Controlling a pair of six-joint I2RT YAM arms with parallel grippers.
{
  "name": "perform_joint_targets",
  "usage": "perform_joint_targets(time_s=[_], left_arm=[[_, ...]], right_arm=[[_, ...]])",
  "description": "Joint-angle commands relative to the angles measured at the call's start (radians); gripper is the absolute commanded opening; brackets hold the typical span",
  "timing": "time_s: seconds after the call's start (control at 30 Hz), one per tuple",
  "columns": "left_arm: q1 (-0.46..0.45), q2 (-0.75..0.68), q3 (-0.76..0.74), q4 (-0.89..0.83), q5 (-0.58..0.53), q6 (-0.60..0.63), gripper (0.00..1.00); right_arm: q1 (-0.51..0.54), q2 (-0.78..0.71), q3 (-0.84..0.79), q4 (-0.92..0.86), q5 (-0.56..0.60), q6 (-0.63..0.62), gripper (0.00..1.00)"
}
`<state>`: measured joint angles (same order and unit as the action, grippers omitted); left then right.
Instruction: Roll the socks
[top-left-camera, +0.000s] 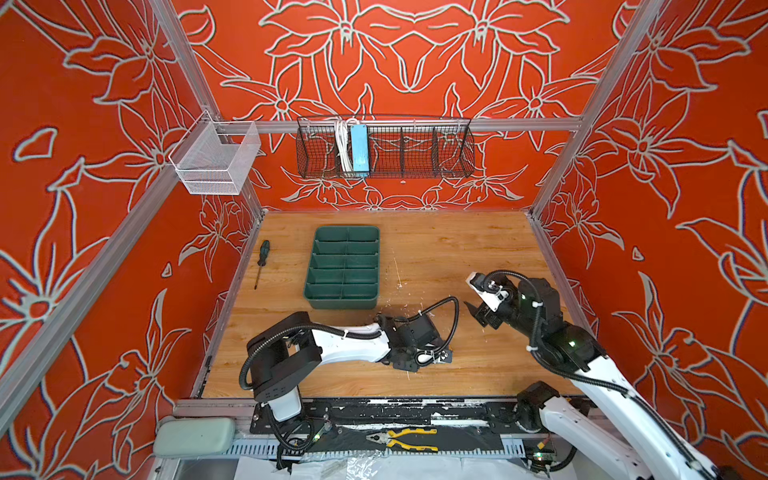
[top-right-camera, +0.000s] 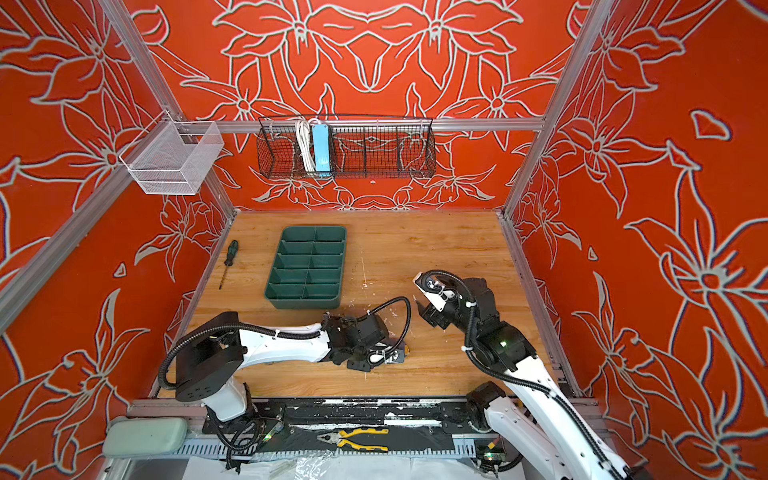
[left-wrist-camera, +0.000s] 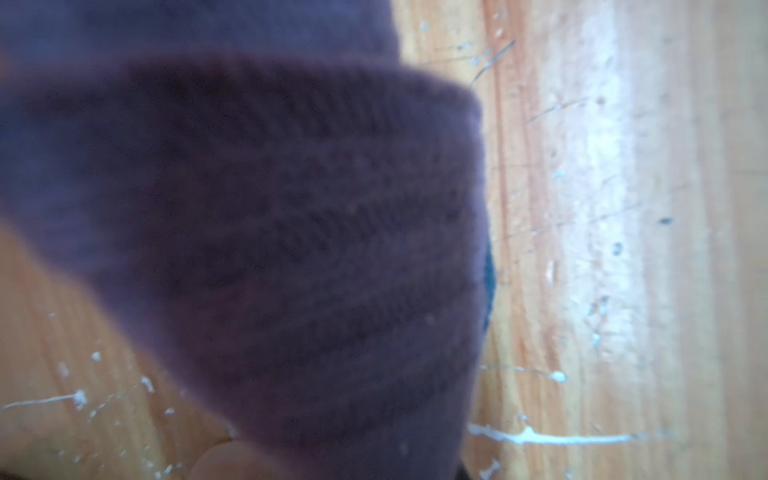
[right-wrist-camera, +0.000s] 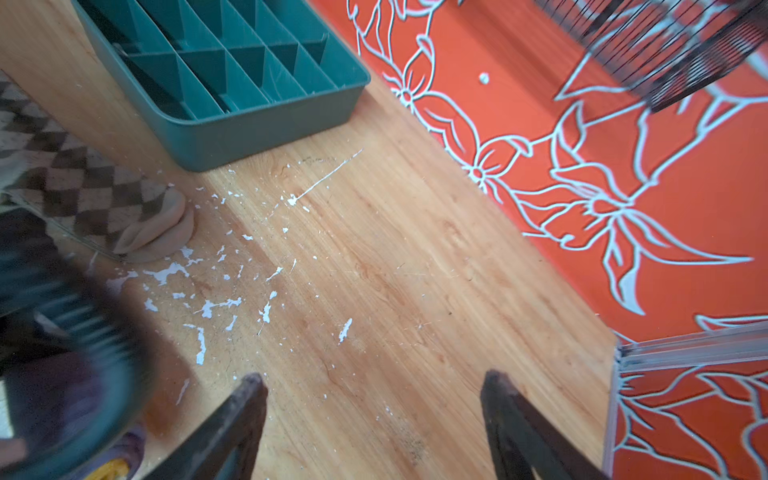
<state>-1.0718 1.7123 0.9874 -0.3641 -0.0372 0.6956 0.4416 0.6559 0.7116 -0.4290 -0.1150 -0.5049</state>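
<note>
The right claw (right-wrist-camera: 374, 376) hangs over bare table (right-wrist-camera: 395, 270) on the right side, its two dark fingers spread wide with nothing between them. White flecks dot the wood just to its left.

The left claw (top-left-camera: 444, 356) lies low over the middle of the table, reaching rightward, and its tip looks narrow in both top views, with the jaws drawn nearly together. Its wrist camera is filled by the purple sock (left-wrist-camera: 291, 249), ribbed, bunched and pressed up close. The fingers are hidden behind the fabric, but the sock appears pinched in that claw. A sliver of dark teal (left-wrist-camera: 490, 282) shows at the sock's edge, and the right wrist view catches a bit of purple and yellow cuff (right-wrist-camera: 112, 467) under the left arm.

The diamond-patterned sock (right-wrist-camera: 91, 191) lies on the table beside the near right corner of the green tray (right-wrist-camera: 266, 124) – close to it but not touching – and its beige end lies flat. Its other end runs under the left arm, so the top views hardly show it.

A screwdriver (top-left-camera: 262, 259) lies to the left of the tray, well apart from both socks.
</note>
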Motion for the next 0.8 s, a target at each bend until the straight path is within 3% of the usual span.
perform_joint_targets(time_s=[0.0, 0.13, 0.27, 0.37, 0.47, 0.57, 0.77], left_arm=[[0.041, 0.056, 0.065, -0.165, 0.156, -0.037, 0.14], [0.102, 0.155, 0.192, -0.297, 0.286, -0.087, 0.16], [0.129, 0.243, 0.291, -0.373, 0.328, -0.129, 0.16], [0.149, 0.289, 0.347, -0.421, 0.373, -0.15, 0.16], [0.17, 0.319, 0.391, -0.458, 0.404, -0.166, 0.16], [0.186, 0.334, 0.419, -0.478, 0.43, -0.175, 0.16], [0.217, 0.359, 0.472, -0.523, 0.488, -0.193, 0.16]], right_arm=[[0.0, -0.093, 0.029, -0.162, -0.124, -0.106, 0.78], [0.005, -0.172, 0.014, -0.323, -0.328, -0.265, 0.71], [0.041, -0.162, -0.006, -0.421, -0.375, -0.34, 0.68], [0.147, -0.136, -0.035, -0.425, -0.32, -0.365, 0.67], [0.322, -0.083, -0.074, -0.366, -0.168, -0.385, 0.69], [0.434, 0.013, -0.1, -0.254, -0.066, -0.412, 0.69], [0.499, 0.222, -0.139, -0.004, 0.012, -0.503, 0.71]])
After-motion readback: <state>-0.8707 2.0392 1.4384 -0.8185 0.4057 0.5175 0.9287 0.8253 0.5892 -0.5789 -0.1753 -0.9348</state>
